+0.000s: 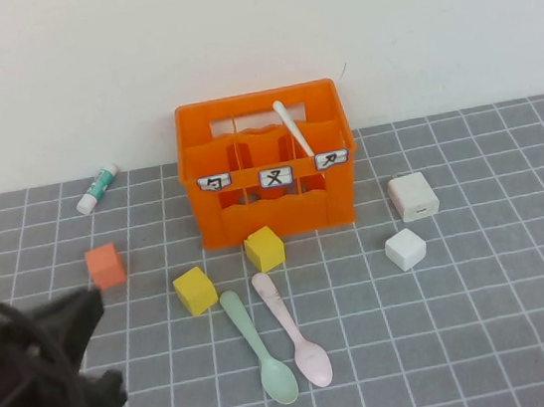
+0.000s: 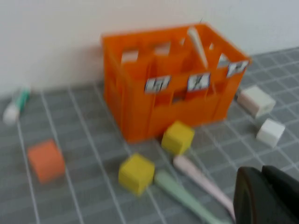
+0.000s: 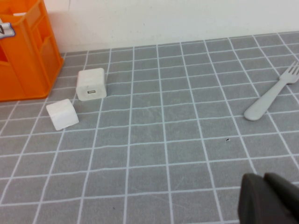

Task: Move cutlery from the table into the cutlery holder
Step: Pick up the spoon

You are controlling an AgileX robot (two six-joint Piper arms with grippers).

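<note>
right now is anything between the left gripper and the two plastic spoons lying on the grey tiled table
A yellow cube. The left gripper sits at the near left; otherwise only bare tiled table separates it from the mint-green spoon and pale pink spoon. The right gripper is elsewhere.

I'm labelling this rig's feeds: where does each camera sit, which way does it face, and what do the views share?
High view: raised on the robot's side, angled down at the bright orange slotted plastic crate; left gripper shows at the near left.
Left wrist view: on the left arm, facing the crate and two pastel plastic spoons; left gripper at the edge.
Right wrist view: on the right arm, over grey tiles and a grey plastic fork; right gripper at the edge.
All three share the crate.
</note>
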